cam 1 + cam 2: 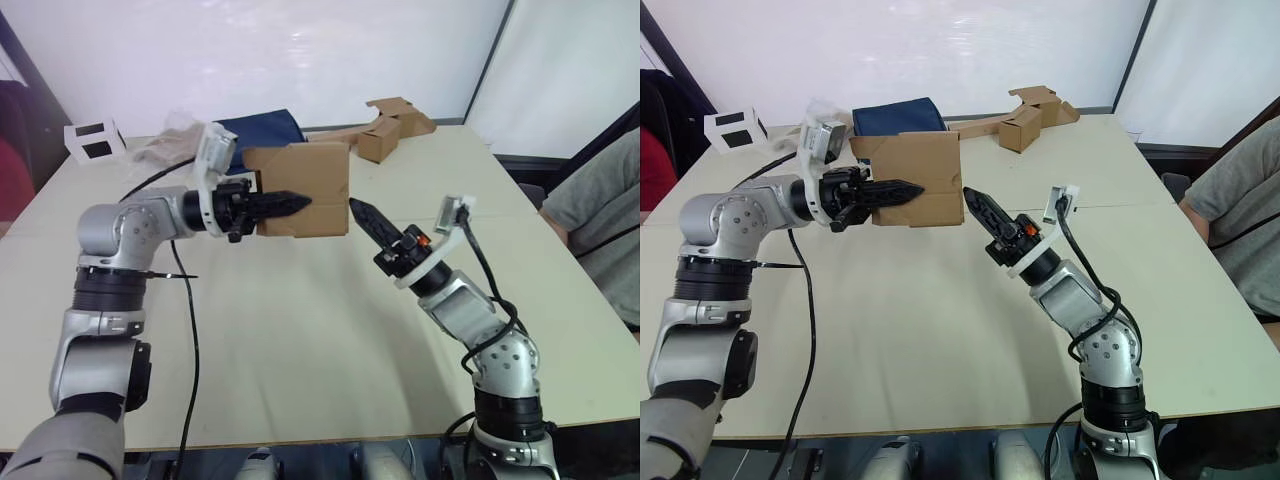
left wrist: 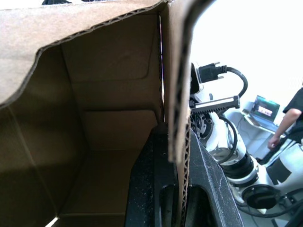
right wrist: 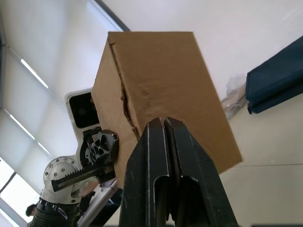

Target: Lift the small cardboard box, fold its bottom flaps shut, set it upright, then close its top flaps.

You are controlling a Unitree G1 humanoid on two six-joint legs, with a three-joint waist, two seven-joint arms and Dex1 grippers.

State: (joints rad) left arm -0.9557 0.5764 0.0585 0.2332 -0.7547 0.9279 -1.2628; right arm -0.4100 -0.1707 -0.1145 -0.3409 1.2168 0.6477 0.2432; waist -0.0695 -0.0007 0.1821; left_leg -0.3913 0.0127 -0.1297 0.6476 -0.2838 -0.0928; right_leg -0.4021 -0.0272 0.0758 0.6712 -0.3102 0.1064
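The small cardboard box [image 1: 305, 180] hangs in the air above the table's far middle. My left gripper [image 1: 302, 202] is shut on the wall that faces me. In the left wrist view that wall [image 2: 176, 94] is pinched between the black fingers [image 2: 149, 189], and I look into the box's brown inside through an open end. Flaps cover the far end. My right gripper [image 1: 356, 208] is shut and empty, pointing at the box's right side. I cannot tell whether it touches. The right wrist view shows the box [image 3: 161, 80] just beyond those fingertips.
The pale table [image 1: 300, 340] carries a white box with black squares [image 1: 93, 138] at the far left. A navy bag [image 1: 262, 128] and crumpled plastic [image 1: 170, 145] lie behind the box, and joined cardboard pieces [image 1: 390, 125] at the far right. A person [image 1: 600, 210] sits at the right edge.
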